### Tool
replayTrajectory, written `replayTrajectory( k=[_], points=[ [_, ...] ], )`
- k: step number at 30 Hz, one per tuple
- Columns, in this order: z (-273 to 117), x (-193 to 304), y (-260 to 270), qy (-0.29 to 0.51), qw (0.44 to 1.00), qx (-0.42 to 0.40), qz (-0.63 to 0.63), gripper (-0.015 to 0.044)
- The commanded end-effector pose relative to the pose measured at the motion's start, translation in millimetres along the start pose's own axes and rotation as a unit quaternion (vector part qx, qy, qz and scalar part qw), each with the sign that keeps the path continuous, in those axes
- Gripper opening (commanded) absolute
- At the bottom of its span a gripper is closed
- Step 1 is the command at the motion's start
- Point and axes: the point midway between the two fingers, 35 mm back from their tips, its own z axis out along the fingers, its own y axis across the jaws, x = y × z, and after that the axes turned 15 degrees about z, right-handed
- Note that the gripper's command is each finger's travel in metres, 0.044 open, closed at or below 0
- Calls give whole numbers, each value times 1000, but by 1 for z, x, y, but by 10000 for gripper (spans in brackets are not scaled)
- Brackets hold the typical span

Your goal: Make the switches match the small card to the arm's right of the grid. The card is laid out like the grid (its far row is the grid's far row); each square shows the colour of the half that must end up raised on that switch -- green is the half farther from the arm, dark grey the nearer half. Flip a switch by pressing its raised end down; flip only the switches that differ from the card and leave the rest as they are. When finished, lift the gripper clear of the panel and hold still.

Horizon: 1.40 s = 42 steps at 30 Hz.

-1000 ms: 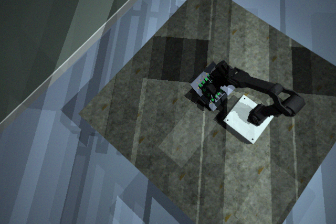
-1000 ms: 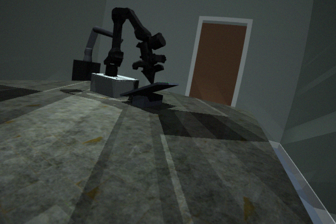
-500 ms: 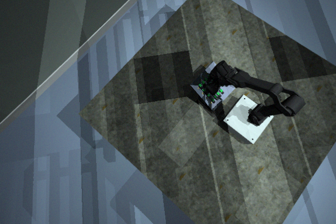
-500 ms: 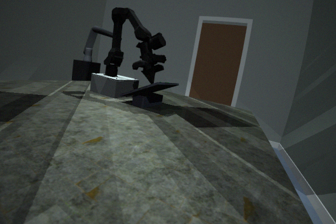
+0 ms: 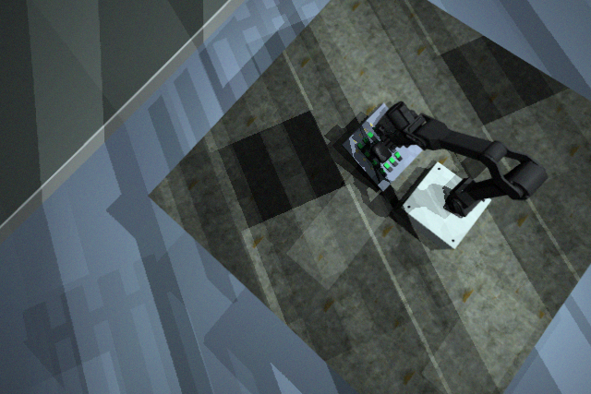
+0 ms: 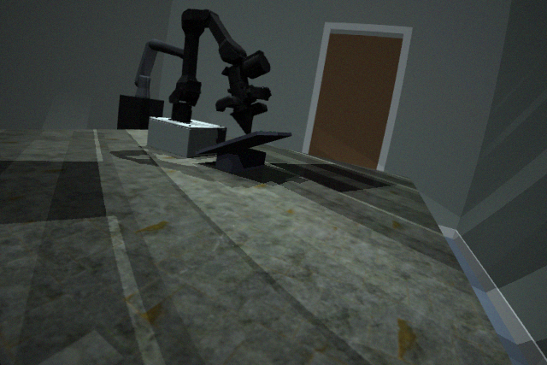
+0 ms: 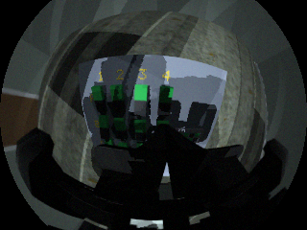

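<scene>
The tilted switch panel [image 5: 409, 157] [image 6: 269, 136] [image 7: 203, 85] stands in front of the arm's base. In the wrist view its far row shows green on all four switches; the column 3 switch [image 7: 141, 93] is brightest. In the top view three near-row switches show bright green, one of them at the row's middle [image 5: 391, 160]. My gripper [image 6: 248, 132] [image 7: 163, 126] is shut and empty. Its tip is at or just above the panel, by the second-row switch of column 4; contact cannot be told. The card [image 7: 193, 136] is dark and partly behind the fingers; its pattern is unreadable. Lower rows are largely hidden.
The arm's white base box [image 5: 429, 194] [image 6: 170, 136] stands close to the panel's near side. The arm reaches over the panel from there. Dark shadow bands cross the panel and table [image 5: 329, 246] [image 6: 273, 241]. Another grey arm [image 6: 149, 55] stands in the background.
</scene>
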Motion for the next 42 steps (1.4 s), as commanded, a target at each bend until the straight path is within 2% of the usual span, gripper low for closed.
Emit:
replayTrajectory(
  k=[1, 33, 35, 39, 42],
  points=[
    [2, 2, 0, 3, 1000, -2, -2, 0],
    [6, 2, 0, 3, 1000, -2, -2, 0],
    [-4, -1, 0, -2, 1000, -1, 0, 0],
    [-52, 2, 0, -8, 1000, -4, -1, 0],
    [-60, 4, -1, -9, 1000, -5, -2, 0]
  ],
)
